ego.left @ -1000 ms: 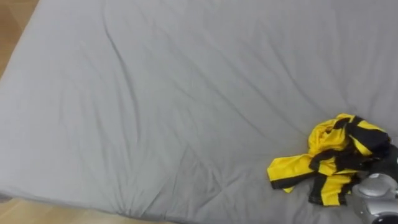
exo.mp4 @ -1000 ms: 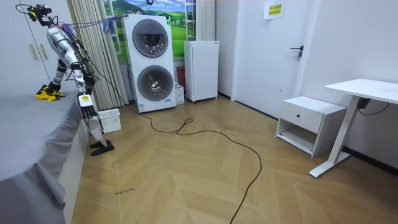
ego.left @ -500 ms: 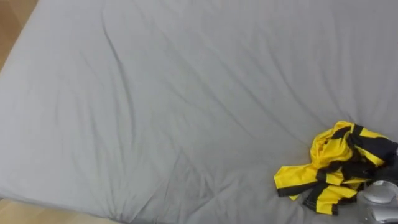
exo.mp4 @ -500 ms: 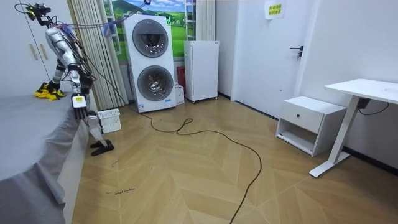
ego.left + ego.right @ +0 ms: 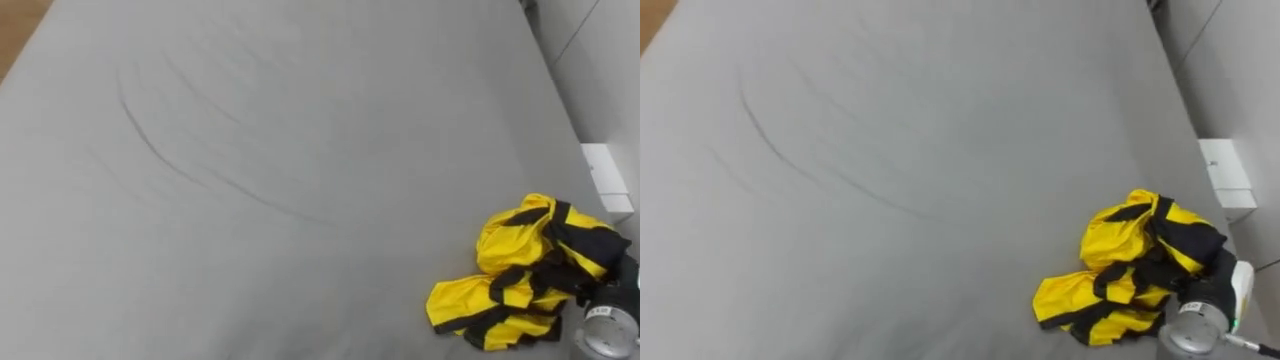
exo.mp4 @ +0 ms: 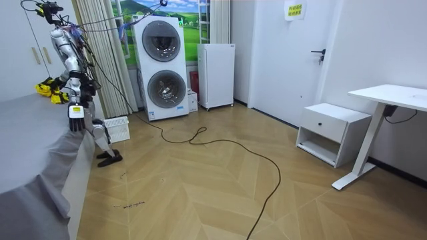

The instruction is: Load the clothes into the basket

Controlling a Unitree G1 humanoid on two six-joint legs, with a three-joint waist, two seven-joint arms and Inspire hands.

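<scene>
1 garment (image 5: 522,272): yellow with black stripes, crumpled into heap, held up by right hand over grey bed sheet (image 5: 250,150) near its right edge. At heap's right side, touching cloth: right hand (image 5: 1213,296), partly hidden; grasping it. By bed edge hangs left hand (image 6: 75,112); state unreadable.

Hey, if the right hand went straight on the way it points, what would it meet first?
Most likely the grey bed sheet; the crumpled yellow-and-black garment is already in the right hand.
</scene>
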